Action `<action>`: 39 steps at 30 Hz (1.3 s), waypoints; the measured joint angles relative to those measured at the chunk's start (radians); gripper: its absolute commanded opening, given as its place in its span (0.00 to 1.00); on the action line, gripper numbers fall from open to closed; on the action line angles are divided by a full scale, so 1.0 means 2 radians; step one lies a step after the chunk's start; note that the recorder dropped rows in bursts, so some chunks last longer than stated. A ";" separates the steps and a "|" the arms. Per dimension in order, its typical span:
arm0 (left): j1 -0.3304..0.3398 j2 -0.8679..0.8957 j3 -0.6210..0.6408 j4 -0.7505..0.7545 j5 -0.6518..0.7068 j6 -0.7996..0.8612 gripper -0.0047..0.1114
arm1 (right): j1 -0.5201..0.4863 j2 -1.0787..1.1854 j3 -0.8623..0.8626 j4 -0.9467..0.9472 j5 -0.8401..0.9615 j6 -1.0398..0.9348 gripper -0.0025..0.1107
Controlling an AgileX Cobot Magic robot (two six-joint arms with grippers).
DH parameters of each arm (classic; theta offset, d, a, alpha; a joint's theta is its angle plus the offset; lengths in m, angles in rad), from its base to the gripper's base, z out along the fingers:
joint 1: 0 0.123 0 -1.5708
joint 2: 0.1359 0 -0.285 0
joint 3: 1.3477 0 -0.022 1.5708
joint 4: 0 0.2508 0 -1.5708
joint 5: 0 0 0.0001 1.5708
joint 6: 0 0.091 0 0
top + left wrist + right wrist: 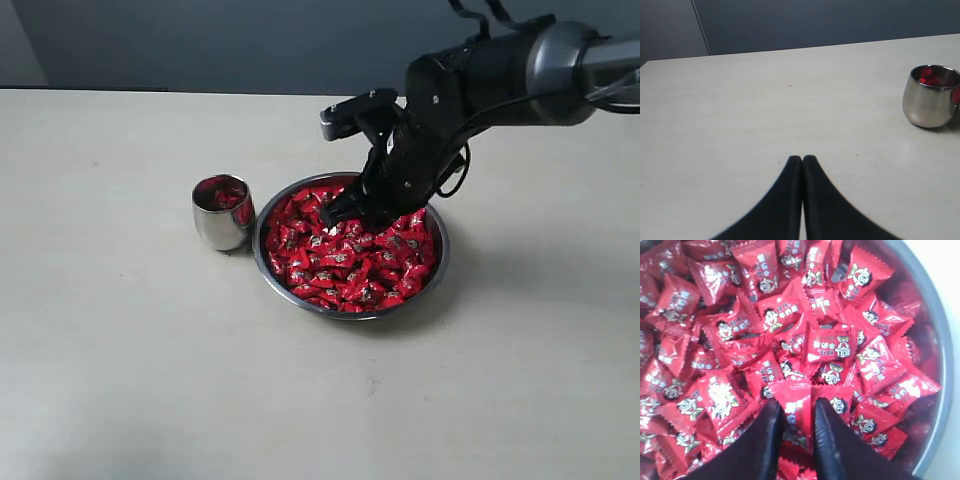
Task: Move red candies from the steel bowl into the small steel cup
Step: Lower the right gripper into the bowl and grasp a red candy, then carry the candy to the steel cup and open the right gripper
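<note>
Exterior view: the right gripper [350, 212] is up above the red candies [350, 268] piled in the steel bowl [262, 262]. The small steel cup [222, 228] sits just beside the bowl, so it's a short carry, and it has a few reds in it already.

Left wrist view: the left gripper [802, 160] hangs over bare table [740, 100], fingers pressed together, parked out of the way I guess.

Right wrist view: jaws narrowed onto one wrapper, looks like a pinch.

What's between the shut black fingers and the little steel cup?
Only bare table separates the left fingers from the small steel cup, as the left wrist view shows.
</note>
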 measured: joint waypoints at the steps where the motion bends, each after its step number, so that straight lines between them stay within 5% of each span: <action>1: 0.000 0.000 0.000 0.000 0.000 0.000 0.04 | 0.000 -0.006 0.000 0.000 0.002 0.001 0.07; 14: 0.000 0.000 0.000 0.000 0.000 0.000 0.04 | 0.054 -0.031 -0.020 0.142 -0.103 -0.079 0.07; 27: 0.000 0.000 0.000 0.000 0.000 0.000 0.04 | 0.076 0.101 -0.189 0.183 -0.064 -0.098 0.07; 39: 0.000 0.000 0.000 0.000 0.000 0.000 0.04 | 0.076 0.142 -0.226 0.186 -0.054 -0.099 0.07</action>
